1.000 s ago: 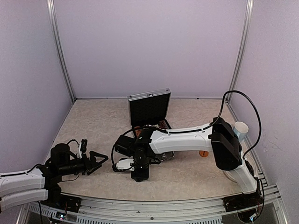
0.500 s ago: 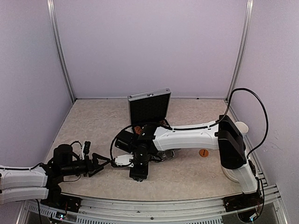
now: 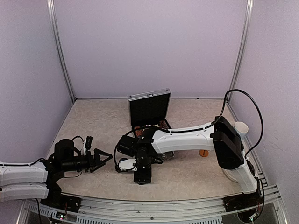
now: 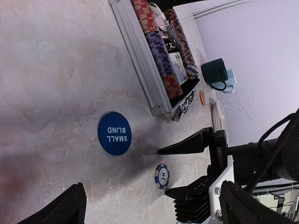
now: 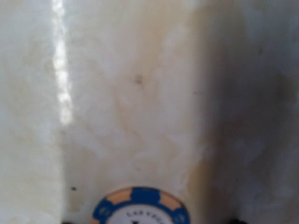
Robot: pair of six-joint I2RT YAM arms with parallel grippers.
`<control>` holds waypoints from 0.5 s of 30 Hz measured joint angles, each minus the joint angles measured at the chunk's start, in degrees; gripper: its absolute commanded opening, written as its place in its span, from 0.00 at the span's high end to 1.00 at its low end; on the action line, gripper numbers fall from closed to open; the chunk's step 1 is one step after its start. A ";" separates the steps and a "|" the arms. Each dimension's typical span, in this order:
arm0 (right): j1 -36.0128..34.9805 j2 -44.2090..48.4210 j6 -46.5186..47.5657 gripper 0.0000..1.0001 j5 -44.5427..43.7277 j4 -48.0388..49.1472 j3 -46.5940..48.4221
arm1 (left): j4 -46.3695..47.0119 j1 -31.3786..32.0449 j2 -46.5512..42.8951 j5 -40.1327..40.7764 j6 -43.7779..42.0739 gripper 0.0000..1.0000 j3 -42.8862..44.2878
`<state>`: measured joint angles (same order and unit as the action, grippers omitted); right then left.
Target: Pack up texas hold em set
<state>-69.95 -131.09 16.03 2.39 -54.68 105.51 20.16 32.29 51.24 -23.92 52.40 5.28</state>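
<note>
Most chips (image 4: 161, 51) sit in rows inside the open case (image 4: 140, 56) mid-desk (image 3: 93, 121). A blue button (image 4: 115, 133), a blue-white chip (image 4: 162, 175) and an orange disc (image 3: 203, 153) lie loose. Your right claw (image 3: 143, 179) straddles that chip, fingers apart; your left claw (image 3: 105, 162) gapes empty.

Table (image 3: 93, 123) is a beige marbled top. Parked on it near the middle is the ribbed silver case (image 4: 140, 56), lid standing up. Near the case a blue SMALL BLIND button (image 4: 114, 133) lies flat, and a blue-and-white chip (image 4: 162, 176) sits close by, not touching it. Over on the right side there's a small orange disc (image 3: 203, 153), a dark mug (image 4: 215, 71) and a pale round plate (image 4: 218, 119).
</note>
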 measured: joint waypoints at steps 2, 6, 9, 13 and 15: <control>0.00 -0.35 -0.04 0.35 0.09 -0.31 0.66 | -0.11 0.00 0.61 0.04 -0.44 0.02 1.18; -0.07 -1.20 -0.20 0.42 0.15 -0.72 2.01 | -0.26 0.00 3.19 -0.15 -1.62 0.02 2.91; -0.24 -1.97 -0.22 0.50 0.13 -1.22 3.23 | -0.55 -0.02 5.42 -0.63 -2.38 0.02 4.02; -0.55 -2.62 -0.13 0.61 0.24 -1.27 4.24 | -1.07 -0.02 5.81 -1.11 -2.86 0.02 4.33; -0.66 -2.67 -0.11 0.64 0.17 -1.29 4.35 | -1.55 -0.02 5.51 -1.14 -2.91 0.02 4.33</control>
<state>-70.61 -133.75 15.92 2.57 -55.96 109.86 18.61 32.27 56.75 -25.06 49.50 9.61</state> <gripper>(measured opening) 0.401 0.980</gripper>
